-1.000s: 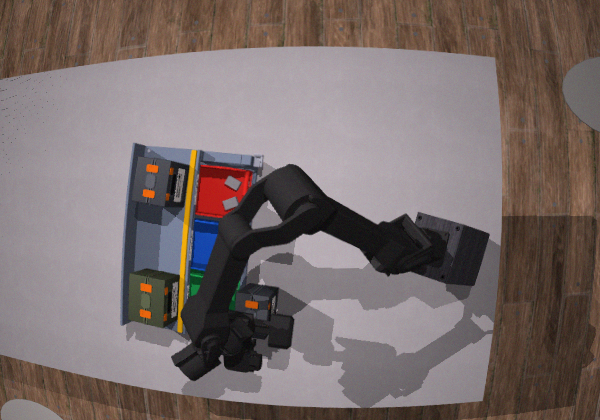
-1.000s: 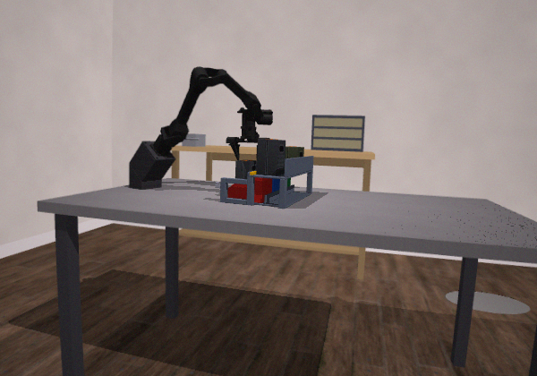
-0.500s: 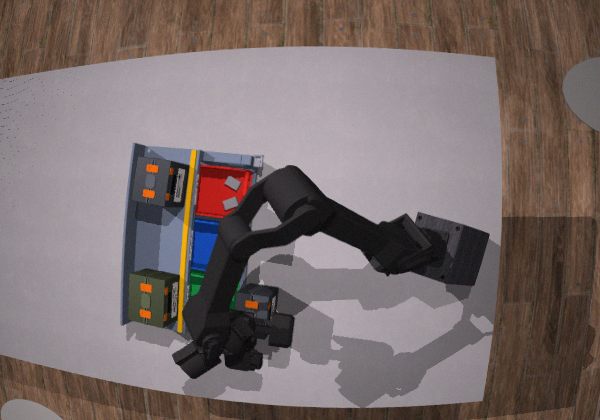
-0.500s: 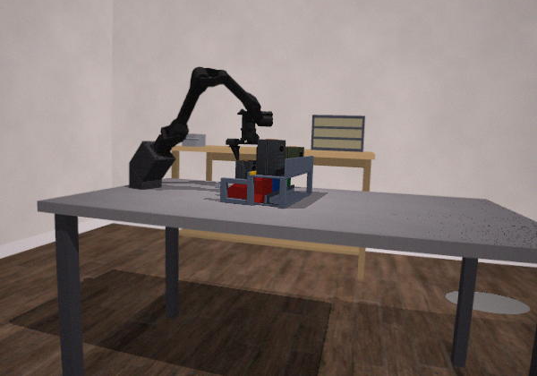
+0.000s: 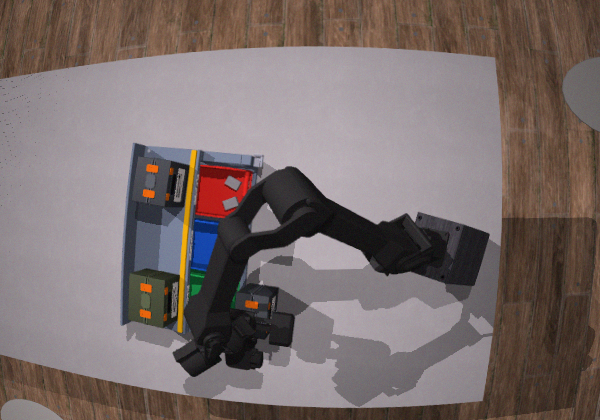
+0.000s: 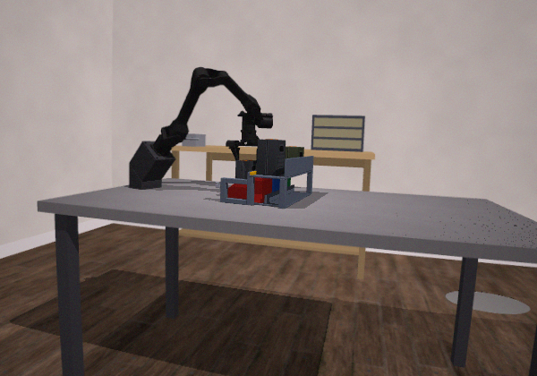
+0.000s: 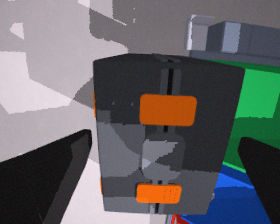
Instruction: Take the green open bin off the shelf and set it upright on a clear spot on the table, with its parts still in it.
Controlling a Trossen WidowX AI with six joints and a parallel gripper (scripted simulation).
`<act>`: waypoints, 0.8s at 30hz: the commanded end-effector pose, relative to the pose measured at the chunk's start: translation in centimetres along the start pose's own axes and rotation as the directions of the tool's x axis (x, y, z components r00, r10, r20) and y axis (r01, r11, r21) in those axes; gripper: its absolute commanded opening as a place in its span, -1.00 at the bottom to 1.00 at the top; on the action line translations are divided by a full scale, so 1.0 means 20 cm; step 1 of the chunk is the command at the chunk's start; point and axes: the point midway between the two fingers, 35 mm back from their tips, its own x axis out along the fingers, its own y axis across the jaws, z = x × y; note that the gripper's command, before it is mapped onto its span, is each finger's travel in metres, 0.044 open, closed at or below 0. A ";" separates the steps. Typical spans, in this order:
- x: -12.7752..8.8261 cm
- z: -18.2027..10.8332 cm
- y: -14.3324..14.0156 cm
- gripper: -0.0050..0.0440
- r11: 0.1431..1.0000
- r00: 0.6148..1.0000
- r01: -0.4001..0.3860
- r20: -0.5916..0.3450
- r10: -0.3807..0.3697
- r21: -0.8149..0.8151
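The green open bin (image 5: 196, 284) sits at the near end of the shelf's lower row, mostly hidden under my arm; its green wall also shows in the wrist view (image 7: 260, 96). Its parts are hidden. A dark grey closed case with orange latches (image 5: 256, 300) stands on the table right in front of the green bin, and it fills the wrist view (image 7: 164, 143). My gripper (image 5: 240, 340) hangs above this case, open and empty, with one finger on each side of it in the wrist view (image 7: 164, 156).
The grey shelf (image 5: 160, 235) also holds a red bin with two grey parts (image 5: 222, 190) and a blue bin (image 5: 205, 245). On its upper level stand a grey case (image 5: 157, 182) and an olive case (image 5: 150, 297). My arm's base (image 5: 452, 252) stands at the right.
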 end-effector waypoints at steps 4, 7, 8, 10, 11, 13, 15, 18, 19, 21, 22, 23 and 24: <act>0.02 0.00 -0.01 1.00 1.000 1.000 0.008 0.010 -0.008 0.005; 0.03 0.00 -0.01 1.00 1.000 1.000 0.007 0.009 -0.007 0.004; 0.03 0.00 -0.01 1.00 1.000 1.000 0.007 0.009 -0.007 0.004; 0.03 0.00 -0.01 1.00 1.000 1.000 0.007 0.009 -0.007 0.004; 0.03 0.00 -0.01 1.00 1.000 1.000 0.007 0.009 -0.007 0.004; 0.03 0.00 -0.01 1.00 1.000 1.000 0.007 0.009 -0.007 0.004; 0.03 0.00 -0.01 1.00 1.000 1.000 0.007 0.009 -0.007 0.004; 0.03 0.00 -0.02 1.00 1.000 1.000 0.011 0.011 -0.012 0.010; 0.04 0.00 -0.02 1.00 1.000 1.000 0.010 0.010 -0.011 0.008; 0.06 0.00 -0.01 1.00 1.000 1.000 0.009 0.009 -0.009 0.005; 0.07 0.00 -0.01 1.00 1.000 1.000 0.008 0.009 -0.008 0.004; 0.07 0.00 -0.01 1.00 1.000 1.000 0.008 0.009 -0.008 0.004; 0.07 0.00 -0.01 1.00 1.000 1.000 0.008 0.009 -0.008 0.004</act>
